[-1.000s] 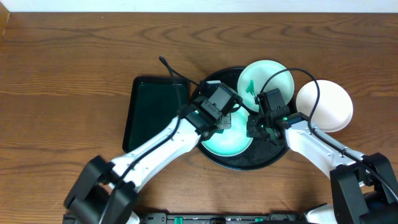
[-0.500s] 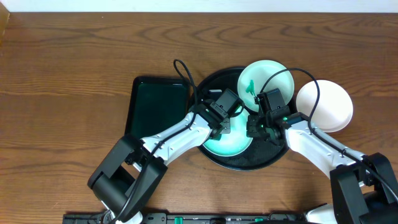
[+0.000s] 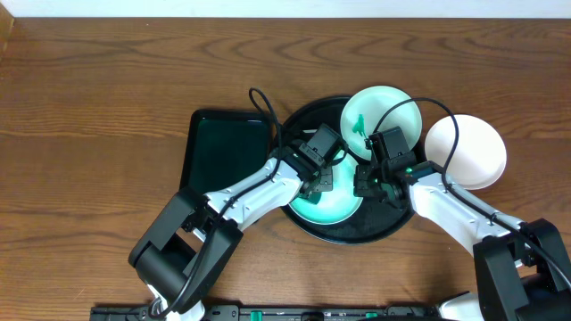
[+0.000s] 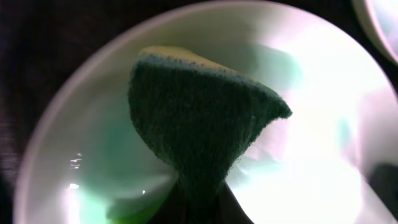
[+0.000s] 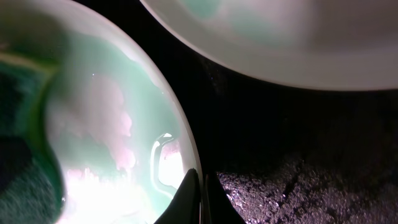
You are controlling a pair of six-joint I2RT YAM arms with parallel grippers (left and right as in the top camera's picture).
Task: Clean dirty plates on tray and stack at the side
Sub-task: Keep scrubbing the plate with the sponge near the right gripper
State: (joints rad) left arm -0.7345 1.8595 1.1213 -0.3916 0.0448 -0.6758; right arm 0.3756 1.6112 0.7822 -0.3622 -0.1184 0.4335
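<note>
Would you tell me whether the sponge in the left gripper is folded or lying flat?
Folded: the sponge is pinched together at its base and fans out curled above the plate.

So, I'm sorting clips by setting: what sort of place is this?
Probably a robot lab bench staged for dishwashing, not a real kitchen: a wooden table, two robot arms, and a black tray of plates with a sponge over one.

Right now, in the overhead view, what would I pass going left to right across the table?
dark green tray → pale mint plate → plate with a green smear → white plate
</note>
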